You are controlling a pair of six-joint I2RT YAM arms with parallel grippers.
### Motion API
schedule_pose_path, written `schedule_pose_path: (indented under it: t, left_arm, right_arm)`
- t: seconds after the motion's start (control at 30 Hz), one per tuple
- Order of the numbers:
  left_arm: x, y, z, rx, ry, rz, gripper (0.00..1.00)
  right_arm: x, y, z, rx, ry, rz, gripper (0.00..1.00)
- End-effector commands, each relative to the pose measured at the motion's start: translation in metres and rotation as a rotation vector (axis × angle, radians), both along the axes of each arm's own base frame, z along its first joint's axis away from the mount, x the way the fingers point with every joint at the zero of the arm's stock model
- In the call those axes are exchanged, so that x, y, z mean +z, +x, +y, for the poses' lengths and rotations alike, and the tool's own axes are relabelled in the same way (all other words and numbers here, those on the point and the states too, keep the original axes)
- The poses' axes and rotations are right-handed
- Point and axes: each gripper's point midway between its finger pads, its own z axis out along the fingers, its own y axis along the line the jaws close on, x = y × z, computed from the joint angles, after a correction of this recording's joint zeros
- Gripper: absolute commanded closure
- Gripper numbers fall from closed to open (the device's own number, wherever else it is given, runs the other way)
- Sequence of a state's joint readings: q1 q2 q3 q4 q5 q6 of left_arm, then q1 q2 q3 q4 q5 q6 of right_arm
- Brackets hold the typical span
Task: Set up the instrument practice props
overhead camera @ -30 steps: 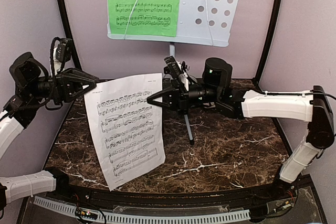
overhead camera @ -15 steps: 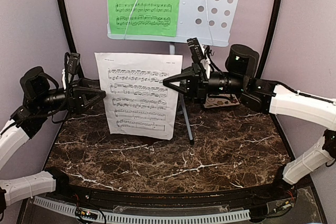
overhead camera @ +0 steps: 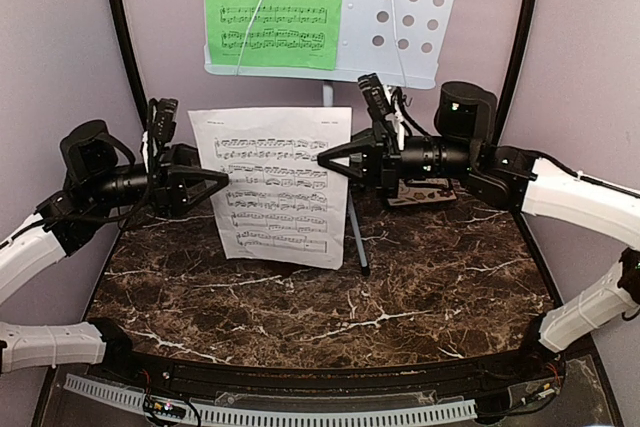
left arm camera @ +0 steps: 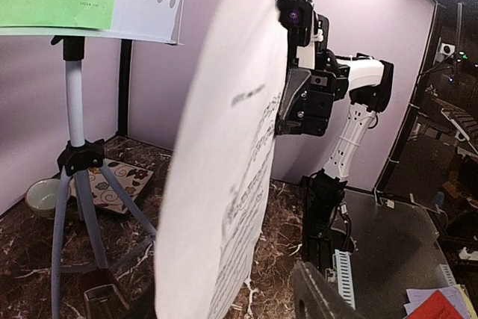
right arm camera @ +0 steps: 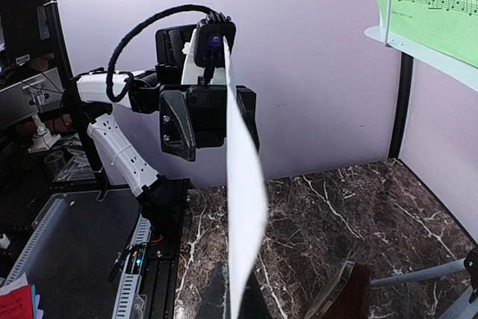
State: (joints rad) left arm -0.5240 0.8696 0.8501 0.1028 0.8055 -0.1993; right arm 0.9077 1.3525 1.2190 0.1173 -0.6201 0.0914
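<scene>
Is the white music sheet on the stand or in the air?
In the air: right gripper pinches white sheet upright below the stand.

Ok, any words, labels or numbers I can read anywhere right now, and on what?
White sheet: music notes; small print along its top edge, too small to read.
Green sheet: music notes; a tiny line under the bottom stave, blurred.
No legible words, brands or numbers anywhere else.

White sheet (overhead camera: 275,187) hung upright across the left-centre, blocking passage to the far side. Tripod legs (overhead camera: 358,239) stood just right of it. Near half of counter (overhead camera: 420,317) lay open; flowered tile (overhead camera: 425,192) sat far right.
</scene>
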Motion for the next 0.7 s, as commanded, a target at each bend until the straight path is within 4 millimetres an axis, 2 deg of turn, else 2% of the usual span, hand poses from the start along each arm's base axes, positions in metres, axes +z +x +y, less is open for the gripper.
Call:
schedule_pose_path:
  t: [0.0,0.17,0.3,0.43,0.47,0.53,0.67]
  left_arm:
    - [0.019,0.001,-0.005,0.006,-0.014,-0.108,0.55]
    - [0.039,0.023,-0.003,0.11,-0.073,-0.13,0.87]
    - [0.069,0.024,-0.007,0.097,-0.159,-0.167,1.0]
    - [0.1,0.033,-0.013,0.086,-0.252,-0.154,1.0]
    - [0.112,0.032,-0.017,0.061,-0.274,-0.16,1.0]
    - [0.124,0.031,-0.029,0.008,-0.281,-0.163,1.0]
    - [0.133,0.025,-0.058,-0.063,-0.228,-0.199,0.75]
  right_arm:
    - [0.041,-0.001,-0.017,-0.039,0.068,-0.076,1.0]
    - [0.051,0.01,-0.029,-0.111,0.069,-0.126,1.0]
    - [0.064,0.024,-0.04,-0.195,0.082,-0.164,1.0]
    - [0.082,0.038,-0.051,-0.298,0.105,-0.221,0.99]
    - [0.087,0.04,-0.054,-0.319,0.111,-0.234,1.0]
    - [0.099,0.046,-0.059,-0.361,0.128,-0.257,1.0]
    - [0.115,0.046,-0.064,-0.369,0.151,-0.283,1.0]
